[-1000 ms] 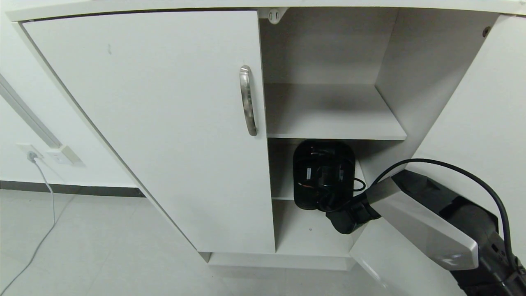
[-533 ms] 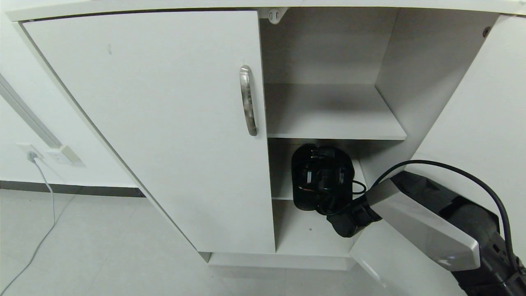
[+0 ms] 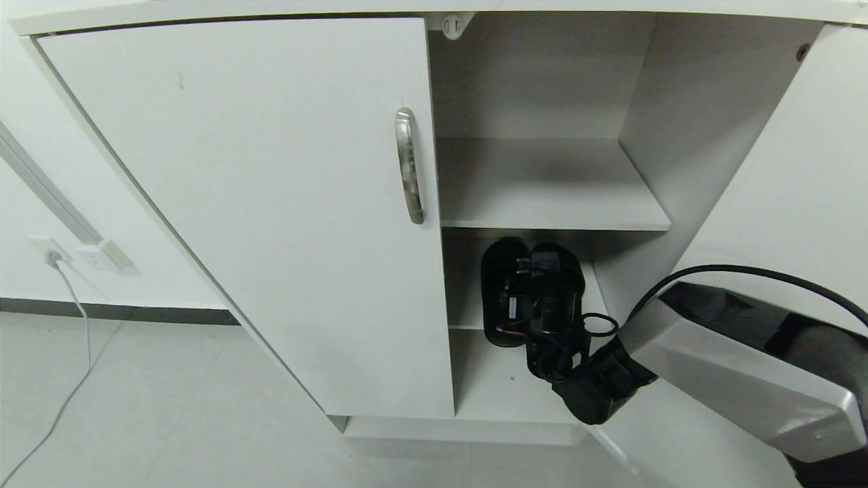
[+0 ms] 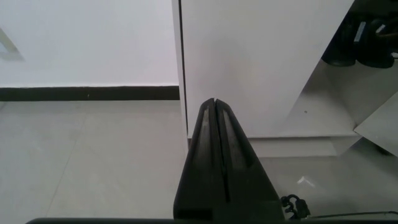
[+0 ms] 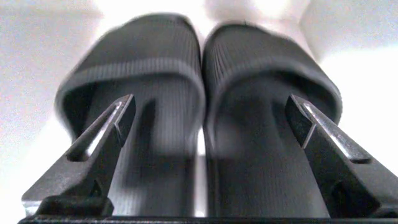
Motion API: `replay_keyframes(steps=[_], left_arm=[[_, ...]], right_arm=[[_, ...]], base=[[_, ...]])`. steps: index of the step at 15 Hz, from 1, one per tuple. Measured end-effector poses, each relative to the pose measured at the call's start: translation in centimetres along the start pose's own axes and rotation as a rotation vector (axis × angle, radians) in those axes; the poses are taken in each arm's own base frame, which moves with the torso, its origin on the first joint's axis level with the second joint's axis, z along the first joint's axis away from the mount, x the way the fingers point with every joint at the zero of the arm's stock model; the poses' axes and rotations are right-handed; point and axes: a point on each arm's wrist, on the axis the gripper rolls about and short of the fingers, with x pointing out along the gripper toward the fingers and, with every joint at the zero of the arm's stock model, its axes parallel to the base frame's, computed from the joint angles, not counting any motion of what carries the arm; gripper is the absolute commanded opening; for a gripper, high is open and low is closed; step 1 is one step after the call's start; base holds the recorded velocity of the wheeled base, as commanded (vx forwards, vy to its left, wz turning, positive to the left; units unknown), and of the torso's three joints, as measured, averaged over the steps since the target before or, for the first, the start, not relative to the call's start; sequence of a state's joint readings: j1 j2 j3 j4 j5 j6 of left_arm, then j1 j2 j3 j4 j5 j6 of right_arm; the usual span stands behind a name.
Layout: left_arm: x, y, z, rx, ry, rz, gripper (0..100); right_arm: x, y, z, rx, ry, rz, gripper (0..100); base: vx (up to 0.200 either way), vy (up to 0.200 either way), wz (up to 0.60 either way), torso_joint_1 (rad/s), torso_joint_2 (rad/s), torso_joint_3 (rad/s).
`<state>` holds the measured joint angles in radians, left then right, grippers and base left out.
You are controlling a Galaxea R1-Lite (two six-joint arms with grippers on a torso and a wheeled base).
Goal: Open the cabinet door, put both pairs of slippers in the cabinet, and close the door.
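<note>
Right gripper [image 5: 209, 106] gaping wide at the black slippers [image 3: 532, 288] in the cabinet [image 3: 678, 102]
The slippers are lying side by side on the lower shelf [image 3: 464, 315], past the right door [image 3: 800, 169], which is standing open; one finger [image 5: 99, 143] is flanking each outer side of the pair. The left gripper [image 4: 214, 102] is hanging over the floor [image 4: 93, 162] near the closed left door [image 3: 258, 190], its fingers pressed together

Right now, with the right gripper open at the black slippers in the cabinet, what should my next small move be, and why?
Probably draw the right gripper straight back out of the cabinet. Its fingers stand wide apart in line with the black slippers, which rest on the shelf, so the pair looks released; backing out straight should avoid dragging them off.
</note>
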<state>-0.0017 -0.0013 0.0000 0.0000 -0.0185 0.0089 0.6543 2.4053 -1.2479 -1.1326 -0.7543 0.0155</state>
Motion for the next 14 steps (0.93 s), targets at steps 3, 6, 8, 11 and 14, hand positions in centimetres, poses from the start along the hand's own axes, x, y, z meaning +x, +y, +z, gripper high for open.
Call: replay_keyframes(steps=[3,6,8,11,14], left_arm=[[0.0,0.0,0.0,0.000,0.000,0.000,0],[0.0,0.0,0.0,-0.001,0.000,0.000,0],[0.0,0.0,0.0,-0.001,0.000,0.000,0],[0.0,0.0,0.0,0.000,0.000,0.000,0],[0.0,0.0,0.0,-0.001,0.000,0.000,0]], right_arm=[[-3.4,-1.1,0.2,-0.012,0.012,0.034,100],[-6.0,-2.0,0.5,0.000,-0.001,0.066,100],[-6.8,-2.1,0.4,-0.009,0.008,0.078,100],[-7.0,-2.1,0.5,-0.009,0.008,0.082,100],[-7.3,-2.0,0.6,-0.010,0.007,0.089,100]], base=[[0.000,0.000,0.00,0.000,0.00,0.000],[0.000,0.000,0.00,0.000,0.00,0.000],[0.000,0.000,0.00,0.000,0.00,0.000],[-0.133,0.000,0.00,0.003,0.00,0.000],[-0.200,0.000,0.00,0.001,0.01,0.001]])
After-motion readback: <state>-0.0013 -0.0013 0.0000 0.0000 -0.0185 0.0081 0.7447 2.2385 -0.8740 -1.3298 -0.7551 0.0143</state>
